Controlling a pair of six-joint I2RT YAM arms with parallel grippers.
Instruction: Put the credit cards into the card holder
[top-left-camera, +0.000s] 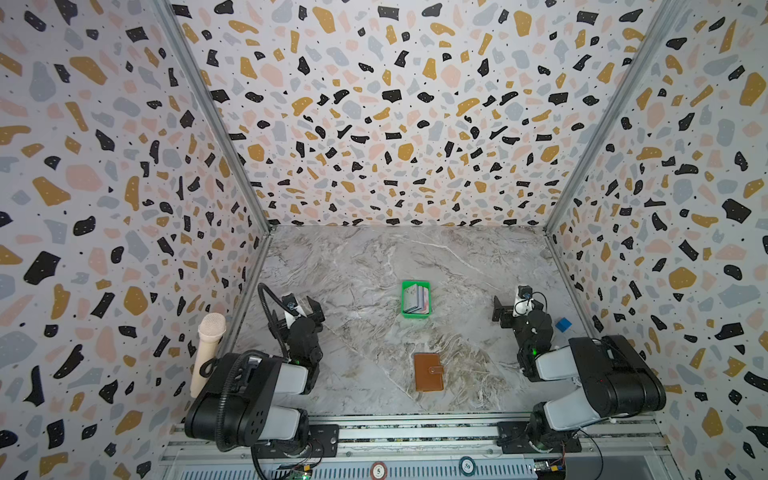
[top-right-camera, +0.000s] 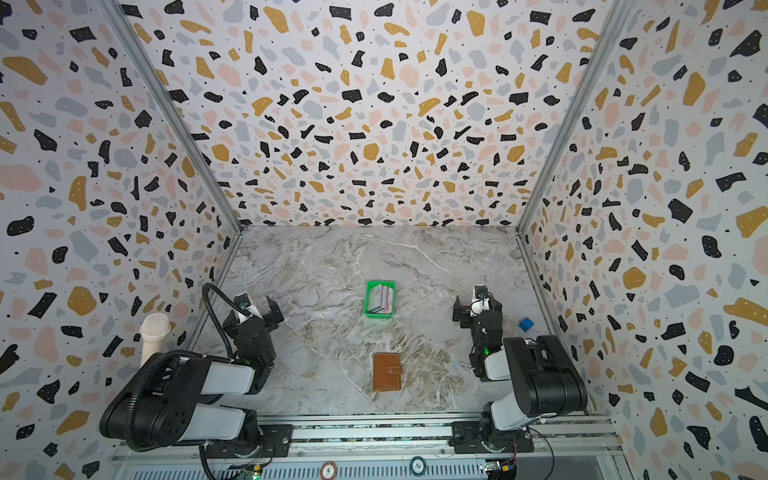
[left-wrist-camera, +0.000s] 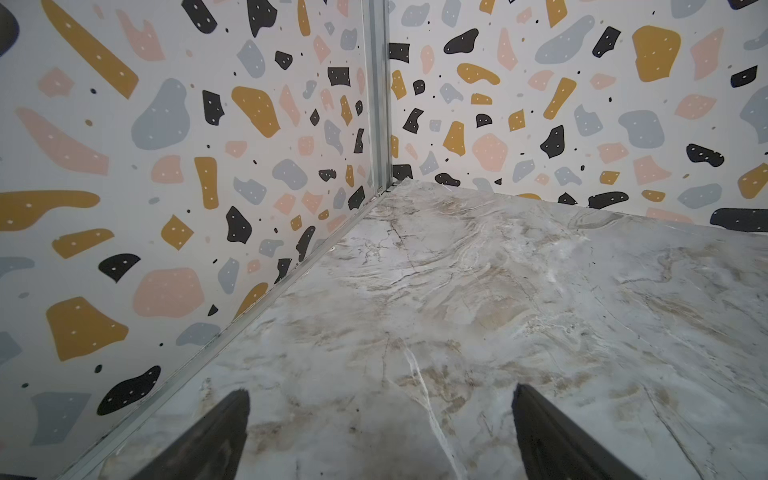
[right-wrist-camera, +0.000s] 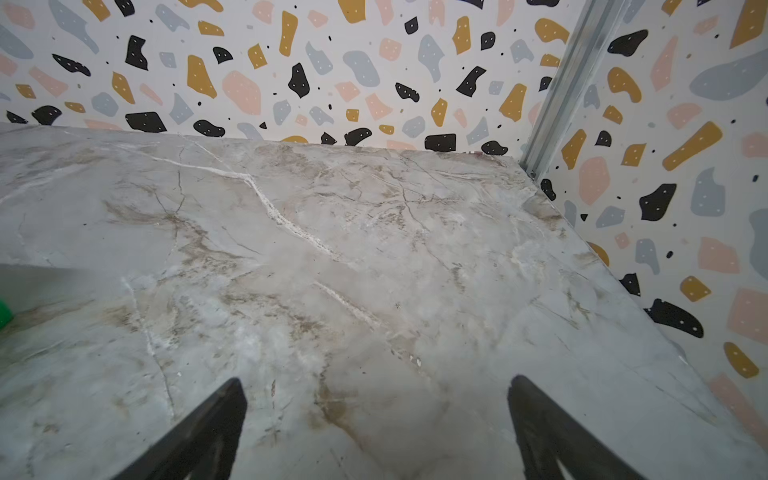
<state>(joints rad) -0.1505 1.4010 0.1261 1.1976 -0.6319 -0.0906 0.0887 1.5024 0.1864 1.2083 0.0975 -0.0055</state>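
Note:
The credit cards (top-left-camera: 415, 298) (top-right-camera: 380, 298) stand on edge as a mixed-colour stack inside a small green tray (top-left-camera: 415, 316) (top-right-camera: 378, 317) at the middle of the marble table. The card holder (top-left-camera: 428, 372) (top-right-camera: 387, 372), tan-brown with its snap tab fastened, lies closed nearer the front, in both top views. My left gripper (top-left-camera: 302, 304) (top-right-camera: 258, 306) (left-wrist-camera: 380, 390) hovers open at the left, well away from both. My right gripper (top-left-camera: 513, 303) (top-right-camera: 469, 301) (right-wrist-camera: 376, 380) is open at the right. Only bare marble lies between each pair of fingers.
A small blue cube (top-left-camera: 563, 324) (top-right-camera: 526, 324) sits by the right wall behind the right arm. A beige microphone (top-left-camera: 208, 353) (top-right-camera: 153, 336) hangs at the left wall. Patterned walls enclose three sides. A sliver of the green tray (right-wrist-camera: 4, 316) shows in the right wrist view.

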